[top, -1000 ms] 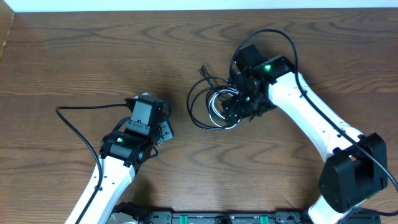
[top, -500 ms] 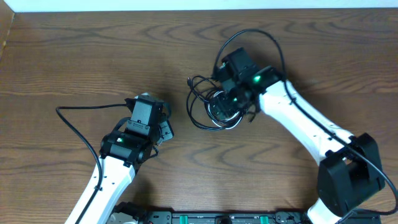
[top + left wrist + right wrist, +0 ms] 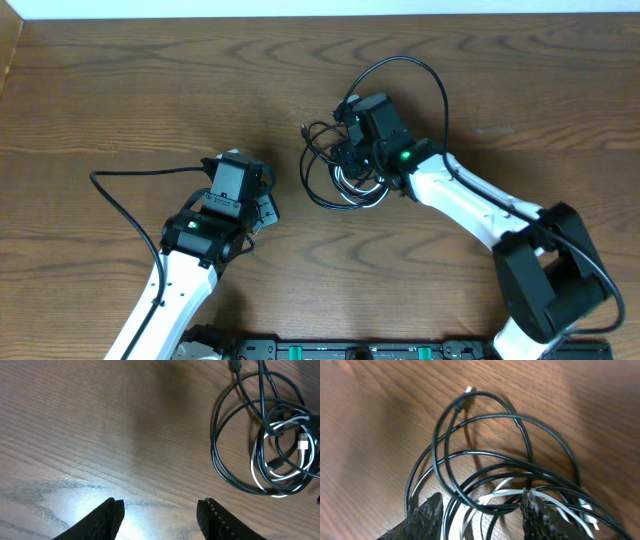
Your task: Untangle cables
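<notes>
My right end effector [image 3: 480,510] sits low over the cables [image 3: 496,491]. Its two black fingers [image 3: 427,517] stand apart, and several strands run through the gap between them. The fingers are not pressed together on any strand, and I cannot tell whether either one touches a cord.

The cables lie in a loose tangle on the brown wooden desk [image 3: 375,415]. Thin black cords make wide overlapping loops. A white cord [image 3: 492,496] winds through the middle of them, crossing under and over the black ones close to my fingers. One black cord curves away from the heap and ends in a small plug [image 3: 468,391] with a metal tip, lying flat on the wood at the far edge of the tangle.

From overhead, the bundle rests a little right of the desk's centre, partly covered by my right end effector. My white right arm [image 3: 470,195] stretches back from it toward the near right corner.

My left end effector [image 3: 160,512] is raised above the desk surface, well apart from the cables. Its fingers are apart with only bare wood between them. In its wrist view, the tangle lies ahead and to the right, and a white plug [image 3: 302,442] shows among the loops.
</notes>
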### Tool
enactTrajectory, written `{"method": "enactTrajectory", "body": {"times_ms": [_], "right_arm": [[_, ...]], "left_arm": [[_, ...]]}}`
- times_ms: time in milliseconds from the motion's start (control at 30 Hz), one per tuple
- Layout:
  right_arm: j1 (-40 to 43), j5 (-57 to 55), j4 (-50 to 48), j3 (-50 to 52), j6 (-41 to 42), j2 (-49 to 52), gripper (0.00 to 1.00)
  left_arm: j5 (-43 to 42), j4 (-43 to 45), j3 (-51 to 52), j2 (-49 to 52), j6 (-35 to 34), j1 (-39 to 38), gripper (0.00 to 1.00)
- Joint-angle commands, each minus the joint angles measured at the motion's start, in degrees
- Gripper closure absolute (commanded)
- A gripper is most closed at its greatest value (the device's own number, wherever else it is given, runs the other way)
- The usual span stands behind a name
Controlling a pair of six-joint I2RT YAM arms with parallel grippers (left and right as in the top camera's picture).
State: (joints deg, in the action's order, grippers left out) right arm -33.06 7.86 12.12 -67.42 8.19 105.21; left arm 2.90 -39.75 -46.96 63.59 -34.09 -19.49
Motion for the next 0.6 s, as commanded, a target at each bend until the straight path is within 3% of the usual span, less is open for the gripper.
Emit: {"method": "enactTrajectory", "body": {"times_ms": [0,133,233,400,567], "right_arm": [[0.1,-1.1,-0.6,0.8,6.1,3.6,0.46],[0.2,-1.9,-0.6,0.8,10.2,6.3,0.37],[0.2,-2.0,-0.8,0.8,12.8,7.7,0.36],[0.1,-2.0,-1.2,0.8,16.7,9.9,0.40],[0.1,-3.3,-1.7,0.8,18.2,10.4,0.50]], "left_arm": [[0.1,-0.2,-0.2,0.1,0.8,0.3,0.47],[0.1,-0.3,-0.2,0.1,0.8,0.3,0.47],[0.1,-0.3,-0.2,0.1,0.8,0.3,0.47],[0.1,-0.3,-0.2,0.1,0.8,0.3,0.47],[0.1,-0.3,-0.2,0.1,0.8,0.3,0.47]]}}
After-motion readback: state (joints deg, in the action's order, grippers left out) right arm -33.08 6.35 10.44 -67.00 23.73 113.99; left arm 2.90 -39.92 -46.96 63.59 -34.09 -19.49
